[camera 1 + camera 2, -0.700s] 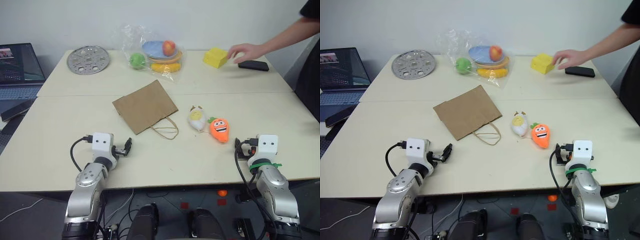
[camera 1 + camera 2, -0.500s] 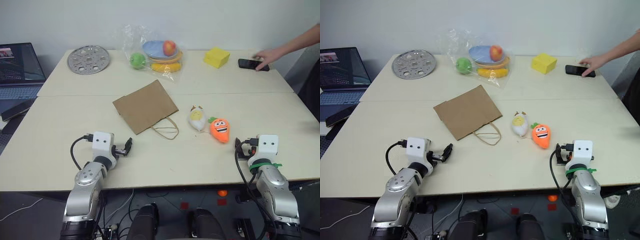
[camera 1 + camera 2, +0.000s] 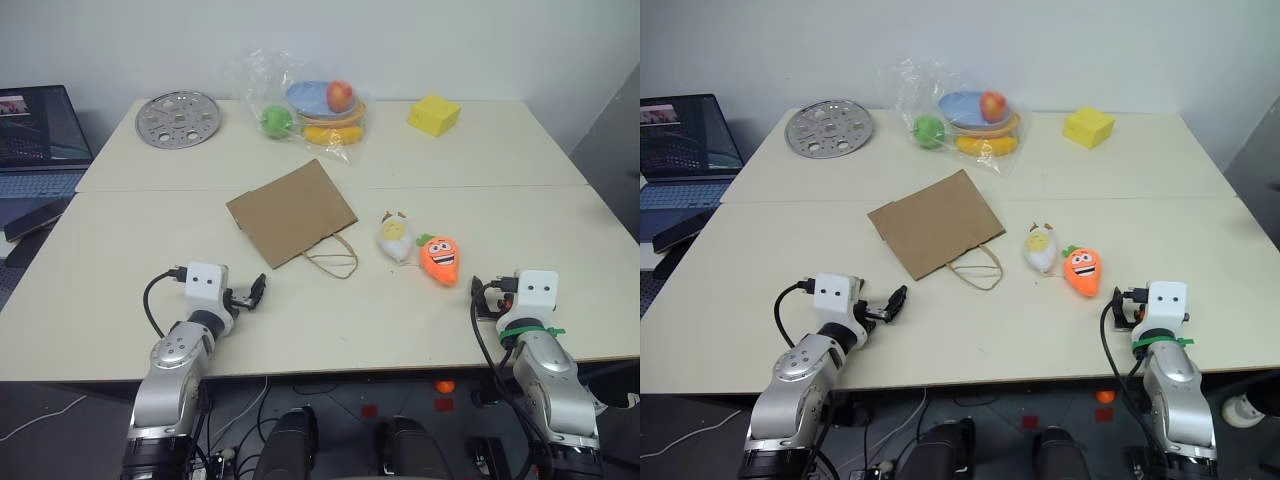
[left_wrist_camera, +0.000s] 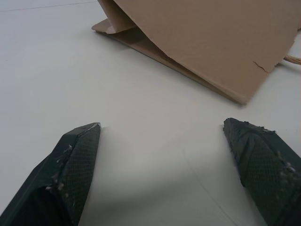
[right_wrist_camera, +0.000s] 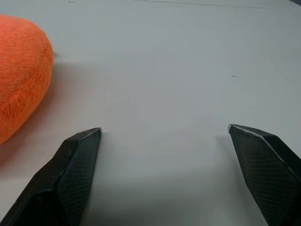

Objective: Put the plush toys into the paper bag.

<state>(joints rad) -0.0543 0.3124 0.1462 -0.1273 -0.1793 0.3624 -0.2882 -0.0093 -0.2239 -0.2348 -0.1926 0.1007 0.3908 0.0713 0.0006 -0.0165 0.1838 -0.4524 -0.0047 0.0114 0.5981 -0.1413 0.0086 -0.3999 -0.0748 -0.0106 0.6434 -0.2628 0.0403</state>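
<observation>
0 of 2 plush toys (image 3: 420, 247) bagged; paper bag (image 3: 291, 212) flat ahead of left gripper (image 4: 164, 155); right gripper (image 5: 167, 160) beside carrot; both grippers spread wide, nothing gripped.

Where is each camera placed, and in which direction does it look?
Left eye and right eye views: on the head, facing forward and down at the paper bag, carrot plush and egg plush; both arms show.
Left wrist view: along the open left gripper, toward the bag's edge, shared with the head views.
Right wrist view: along the open right gripper, the carrot plush beside it.
</observation>
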